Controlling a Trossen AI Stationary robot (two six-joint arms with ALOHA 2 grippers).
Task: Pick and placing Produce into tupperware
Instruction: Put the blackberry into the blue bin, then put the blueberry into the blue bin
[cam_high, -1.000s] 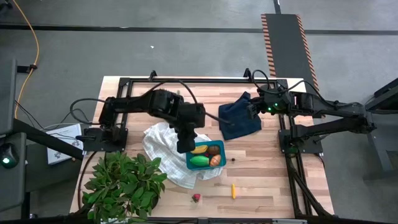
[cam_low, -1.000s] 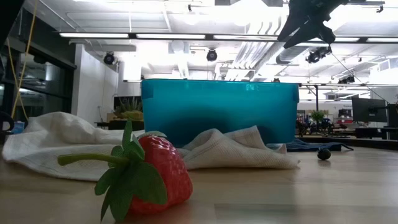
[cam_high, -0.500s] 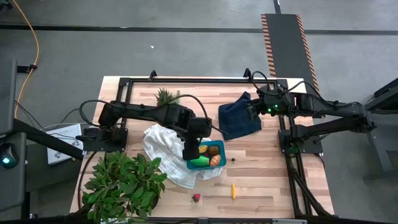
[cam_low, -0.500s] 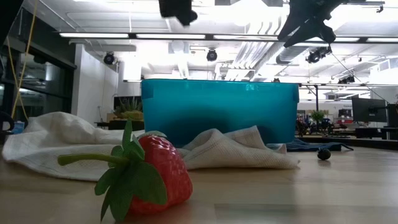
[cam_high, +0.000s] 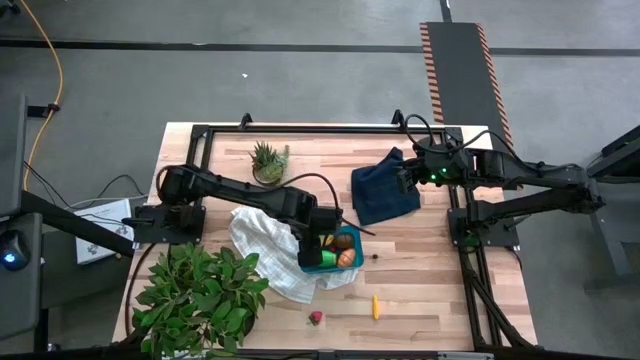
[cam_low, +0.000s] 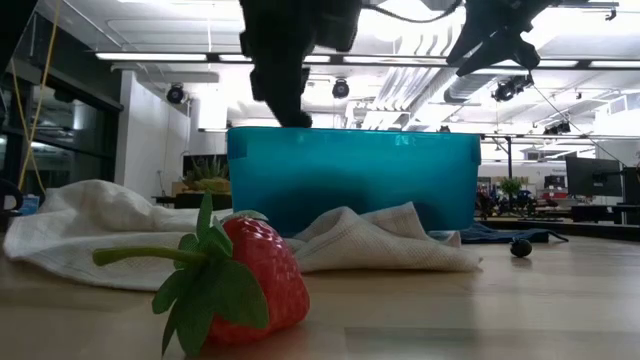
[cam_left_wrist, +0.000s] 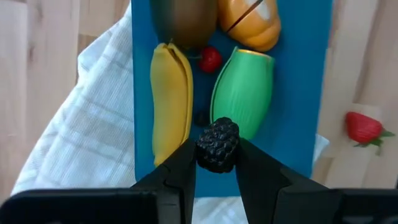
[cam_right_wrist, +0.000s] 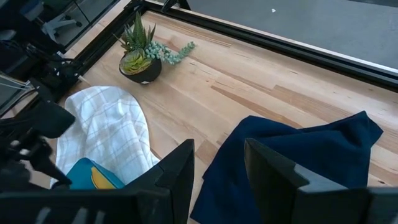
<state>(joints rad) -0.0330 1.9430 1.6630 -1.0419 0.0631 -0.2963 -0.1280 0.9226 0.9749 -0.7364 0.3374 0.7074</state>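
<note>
You are at the drop: your left gripper (cam_left_wrist: 216, 163) is clamped on a dark berry (cam_left_wrist: 218, 144) and hangs directly over the tupperware (cam_high: 350, 236), so the job now is a clean release. Lower a little further into the box before you part the fingers, since a round berry let go from height is likely to bounce off the fruit already there and roll out over the rim. Aim for the gap between the banana (cam_left_wrist: 170, 99) and the green fruit (cam_left_wrist: 242, 90), right under the berry in the wrist view, where a small red piece (cam_left_wrist: 210, 59) already sits; the brown round one (cam_left_wrist: 183, 22) and the orange wedge (cam_left_wrist: 250, 22) fill the far end of the tupperware. Open only as far as needed and lift straight up, so the fingers do not nudge the box on the white cloth (cam_high: 262, 236) it partly rests on. The left arm reaches out across that cloth to the tupperware, wrist bent so the fingers point down into it. Your right gripper (cam_right_wrist: 217, 163) waits well away from the tupperware, above the navy cloth (cam_high: 386, 192), its fingers apart and holding nothing. Left to collect: a strawberry (cam_high: 316, 318) and a small yellow piece (cam_high: 375, 306) lie on the table on the near side of the tupperware, and a second dark berry (cam_high: 374, 255) sits just beside it.
</note>
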